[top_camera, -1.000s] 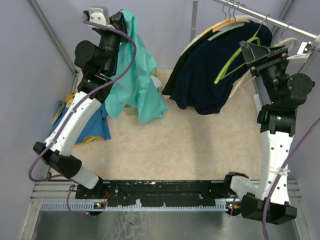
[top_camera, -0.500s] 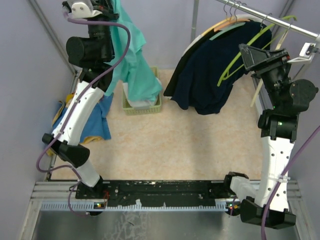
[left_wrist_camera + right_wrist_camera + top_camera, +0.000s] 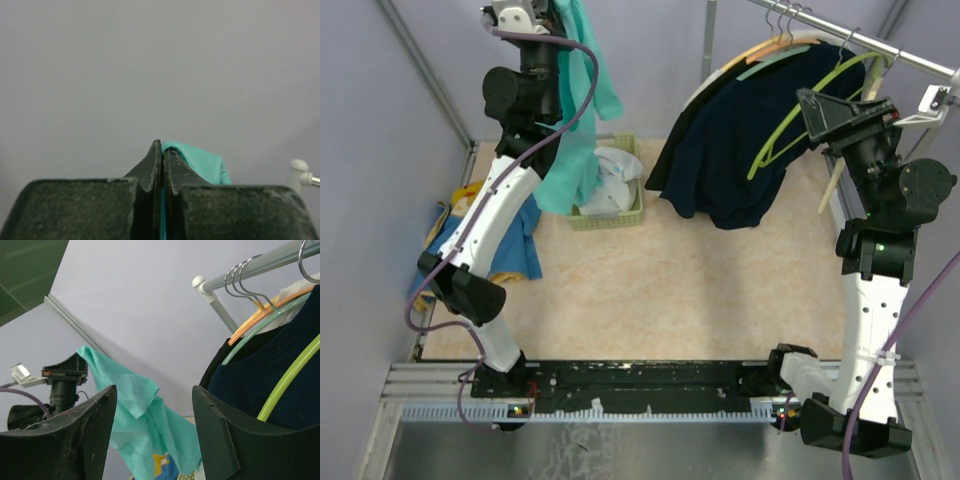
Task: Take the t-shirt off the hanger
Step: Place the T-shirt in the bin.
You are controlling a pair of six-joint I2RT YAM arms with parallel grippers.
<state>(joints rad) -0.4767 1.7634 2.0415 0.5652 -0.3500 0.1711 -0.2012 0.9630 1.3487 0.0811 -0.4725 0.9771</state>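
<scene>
We find the left hand (image 3: pixel 161 150) closed tight on the teal t-shirt (image 3: pixel 582 110), high at the back left. The cloth hangs free above the green basket (image 3: pixel 635 205) on the counter (image 3: pixel 700 280). The right hand (image 3: pixel 153 390) stands open beside the lime hanger (image 3: pixel 289 377), which lies against a navy garment (image 3: pixel 720 150) on the rail (image 3: pixel 840 40).

The table (image 3: pixel 700 290) has a pale, sandy speckled top. A light green slatted basket (image 3: pixel 610 218) stands on it at the back, just left of the middle, with crumpled white cloth (image 3: pixel 617 178) inside. A blue cloth (image 3: pixel 515 250) lies flat along the left edge, with a bit of yellow fabric (image 3: pixel 463 196) beside it.
</scene>
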